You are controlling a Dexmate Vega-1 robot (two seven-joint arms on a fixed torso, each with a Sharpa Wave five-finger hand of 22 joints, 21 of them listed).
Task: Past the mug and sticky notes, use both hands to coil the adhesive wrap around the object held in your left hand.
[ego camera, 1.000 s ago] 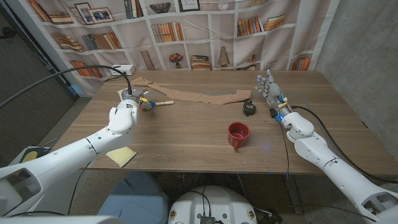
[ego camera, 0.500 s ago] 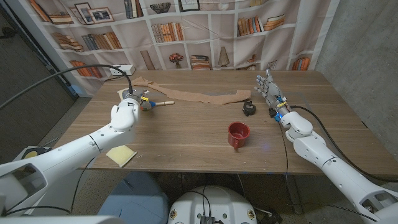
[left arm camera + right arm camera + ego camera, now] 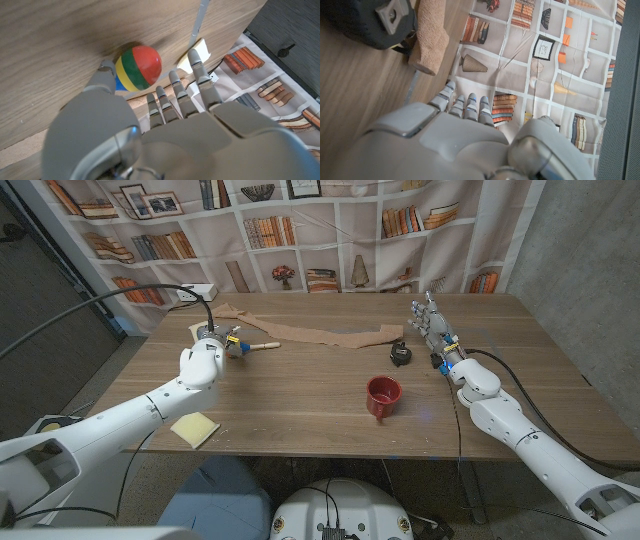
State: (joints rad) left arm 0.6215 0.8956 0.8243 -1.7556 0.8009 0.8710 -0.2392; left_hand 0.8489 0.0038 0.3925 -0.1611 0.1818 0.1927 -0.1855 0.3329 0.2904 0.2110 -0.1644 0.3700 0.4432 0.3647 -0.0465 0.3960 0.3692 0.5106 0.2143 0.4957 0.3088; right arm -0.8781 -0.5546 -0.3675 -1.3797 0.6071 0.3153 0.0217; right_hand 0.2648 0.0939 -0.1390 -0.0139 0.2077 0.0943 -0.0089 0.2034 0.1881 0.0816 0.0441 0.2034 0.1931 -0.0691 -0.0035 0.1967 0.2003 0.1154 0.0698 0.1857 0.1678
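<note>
A toy rattle lies at the table's back left, with a red, green, yellow and blue ball (image 3: 237,346) (image 3: 139,67) and a wooden handle (image 3: 265,345). My left hand (image 3: 204,358) (image 3: 165,125) sits right beside the ball; the thumb (image 3: 104,76) is at its side and the fingers (image 3: 176,92) reach past it without closing. The tan adhesive wrap (image 3: 320,333) (image 3: 430,37) lies unrolled along the table's back. My right hand (image 3: 431,326) (image 3: 455,125) stands open near the wrap's right end, holding nothing.
A red mug (image 3: 383,396) stands front of centre. Yellow sticky notes (image 3: 195,429) lie near the front left edge. A black tape measure (image 3: 400,354) (image 3: 372,22) sits between the wrap's end and my right hand. A white power strip (image 3: 197,292) rests at the back left.
My left hand has crept a little forward, closer to the rattle's ball. The right hand has barely shifted.
</note>
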